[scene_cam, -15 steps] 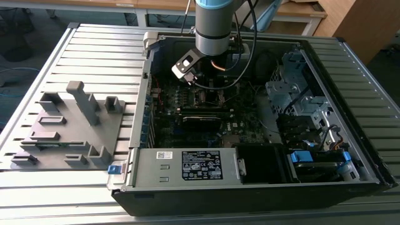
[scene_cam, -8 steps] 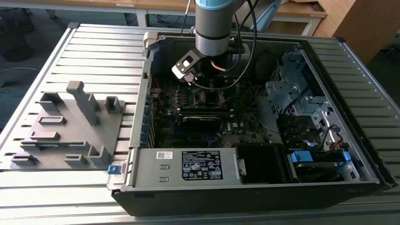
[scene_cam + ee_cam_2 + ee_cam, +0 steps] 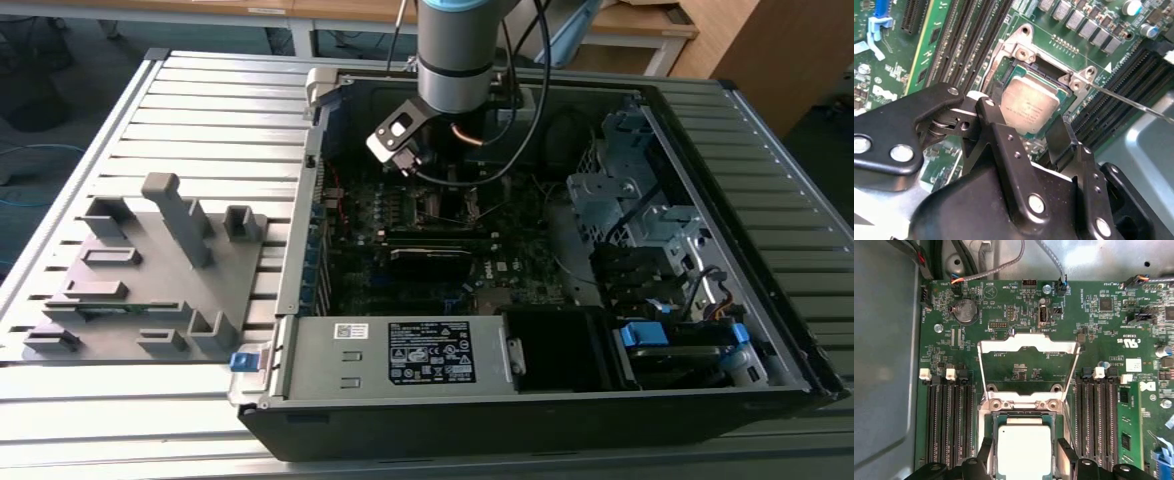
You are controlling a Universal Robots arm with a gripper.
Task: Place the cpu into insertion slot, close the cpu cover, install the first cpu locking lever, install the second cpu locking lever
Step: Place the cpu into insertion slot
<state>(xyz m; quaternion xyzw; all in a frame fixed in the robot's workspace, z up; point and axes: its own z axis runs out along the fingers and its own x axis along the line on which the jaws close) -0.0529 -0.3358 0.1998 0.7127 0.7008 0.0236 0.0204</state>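
The cpu [image 3: 1024, 447], a small square chip with a dull silvery top, lies flat in the insertion slot [image 3: 1024, 416] on the green motherboard [image 3: 1004, 305]. My gripper [image 3: 1024, 459] is low over it. One black finger [image 3: 985, 107] stands at each side of the cpu [image 3: 1029, 102], with a narrow gap on either side, so my gripper [image 3: 1024, 117] is open. The cpu cover [image 3: 1026, 346], a thin silver frame, is swung up and back from the slot. A thin wire locking lever [image 3: 1134, 105] sticks out, unlatched, from the slot's corner. The arm [image 3: 454, 70] reaches down into the open computer case.
Long black memory slots [image 3: 949, 420] run close along both sides of the socket. The open case [image 3: 747, 250] holds a drive cage and cables at the exterior view's right, and a power supply [image 3: 400, 350] in front. A grey fixture [image 3: 147, 270] lies on the slatted table at the exterior view's left.
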